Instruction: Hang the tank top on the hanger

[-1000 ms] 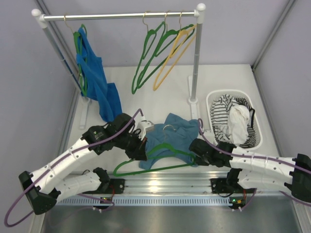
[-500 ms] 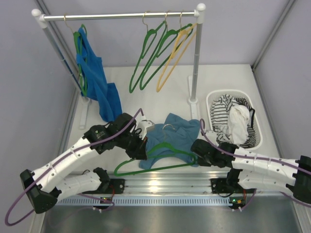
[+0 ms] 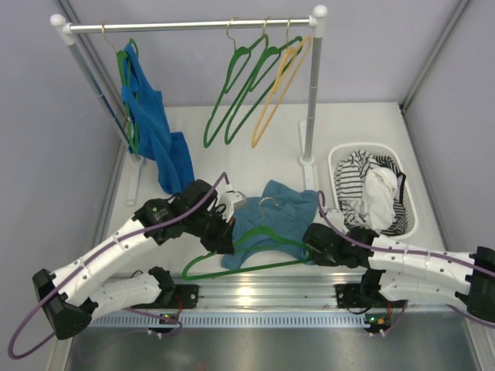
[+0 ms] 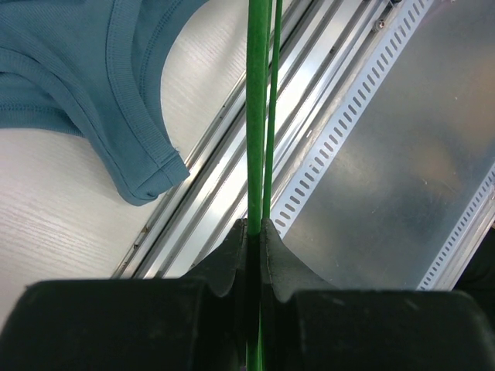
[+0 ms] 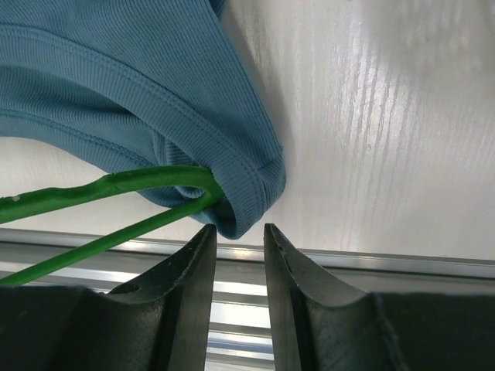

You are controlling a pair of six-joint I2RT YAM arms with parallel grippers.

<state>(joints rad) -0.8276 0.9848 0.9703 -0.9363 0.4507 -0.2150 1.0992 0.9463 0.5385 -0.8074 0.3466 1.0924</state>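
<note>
**The strap could slip off the hanger**

The left claw (image 4: 253,232) is shut tight on the thin green hanger (image 4: 255,116). The hanger is held tilted above the table (image 3: 356,131), near the front edge. The tank top (image 3: 274,212) lies on the table, touching the hanger. One strap (image 5: 247,193) is hooked round the hanger's right tip. The right claw (image 5: 236,236) sits just beside that strap with its two fingers apart, and nothing is between them. So nothing pins the strap down. If the left claw tugs or lifts the hanger now, I think the soft strap may slide off the tip. The hanger's left end pokes out bare, so the whole top could then fall off
</note>
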